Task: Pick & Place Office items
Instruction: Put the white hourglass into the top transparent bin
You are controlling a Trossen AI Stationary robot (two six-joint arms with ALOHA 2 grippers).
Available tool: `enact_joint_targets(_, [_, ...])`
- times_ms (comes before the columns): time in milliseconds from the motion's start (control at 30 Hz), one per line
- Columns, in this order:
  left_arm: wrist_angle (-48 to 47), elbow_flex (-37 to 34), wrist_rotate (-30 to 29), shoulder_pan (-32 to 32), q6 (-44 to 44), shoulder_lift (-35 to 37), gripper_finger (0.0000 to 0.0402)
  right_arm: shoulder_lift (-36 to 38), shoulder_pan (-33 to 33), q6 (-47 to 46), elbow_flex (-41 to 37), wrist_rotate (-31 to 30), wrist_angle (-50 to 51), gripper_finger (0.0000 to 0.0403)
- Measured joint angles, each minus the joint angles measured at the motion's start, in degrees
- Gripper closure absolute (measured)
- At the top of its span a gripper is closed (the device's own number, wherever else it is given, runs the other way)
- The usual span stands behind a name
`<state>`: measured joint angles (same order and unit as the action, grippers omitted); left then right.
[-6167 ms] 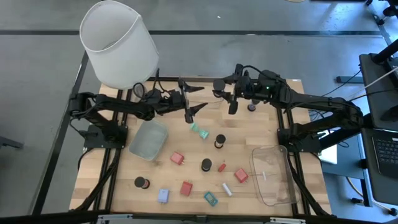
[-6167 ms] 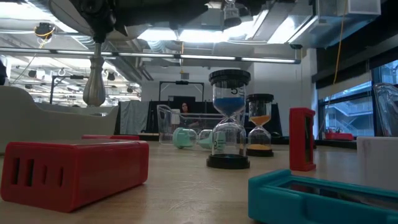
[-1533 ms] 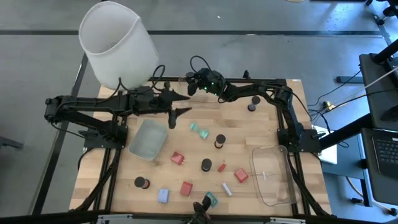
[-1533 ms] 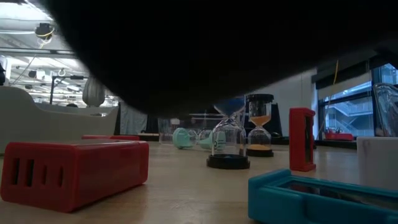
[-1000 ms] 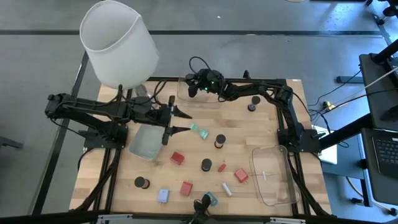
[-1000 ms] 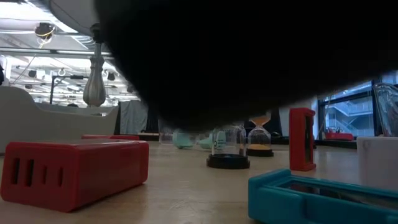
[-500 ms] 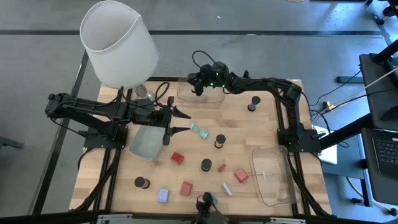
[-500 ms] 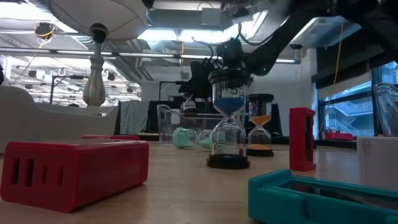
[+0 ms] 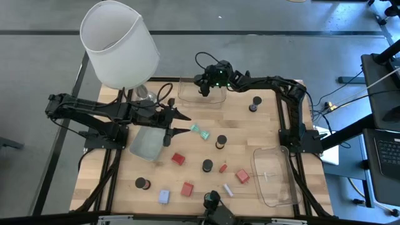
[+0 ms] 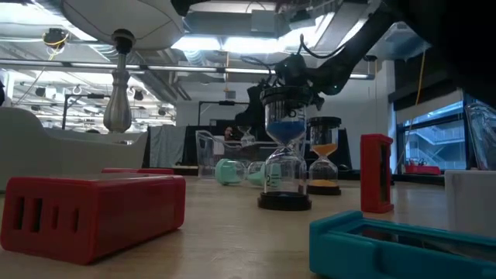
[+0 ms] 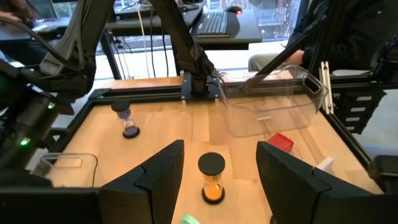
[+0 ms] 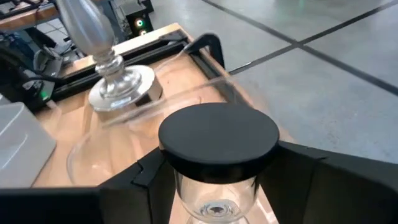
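Note:
My right gripper (image 9: 204,87) (image 12: 217,171) is at the far edge, shut on a sand timer (image 12: 217,146) with a black cap and clear glass, above the clear far tray (image 9: 187,97). My left gripper (image 9: 182,124) (image 11: 219,148) hovers open left of centre, holding nothing. A teal sand timer lies just ahead of it, and an orange sand timer (image 11: 212,180) stands beyond. More timers (image 9: 207,165), red blocks (image 9: 178,159) and a pale-blue block (image 9: 164,197) rest on the wood. My right gripper pinches the sand timer at its black top cap (image 12: 261,155), one finger on each side. The timer stands upright in the hold, over the far tray. Its lower end is hidden, so whether it touches the tray floor cannot be told.
A big white lamp shade (image 9: 119,44) stands over the far left corner, its metal base (image 12: 118,93) beside the far tray. A greyish tray (image 9: 149,140) lies at the left and a clear tray (image 9: 275,178) at the near right. A dark round object (image 9: 212,200) sits at the near edge.
My right gripper has carried the sand timer down and to the left along the far side, keeping it upright over the far tray. The dark mass that covered the low view has mostly cleared.

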<state>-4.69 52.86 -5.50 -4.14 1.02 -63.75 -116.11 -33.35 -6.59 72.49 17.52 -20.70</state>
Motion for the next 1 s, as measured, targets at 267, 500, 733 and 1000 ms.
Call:
enact_joint_targets(267, [2.8, -2.9, -1.4, 0.0, 0.7, 0.0, 0.0204, 0.0, -1.3, 0.6, -8.2, 1.4, -12.6, 0.022])
enact_joint_targets(500, [6.8, -5.7, -4.0, 0.0, 1.1, 0.0, 0.0204, 0.0, -2.7, -0.2, -11.4, 4.6, -20.3, 0.0214])
enact_joint_targets(733, [7.4, -5.8, -4.0, 0.0, 1.3, 0.0, 0.0204, 0.0, -1.9, 9.0, -11.7, 4.5, -20.5, 0.0226])
enact_joint_targets(1000, [7.5, -5.8, -3.9, 0.0, 1.8, 0.0, 0.0204, 0.0, -1.0, 10.3, -11.7, 4.5, -19.9, 0.0212])
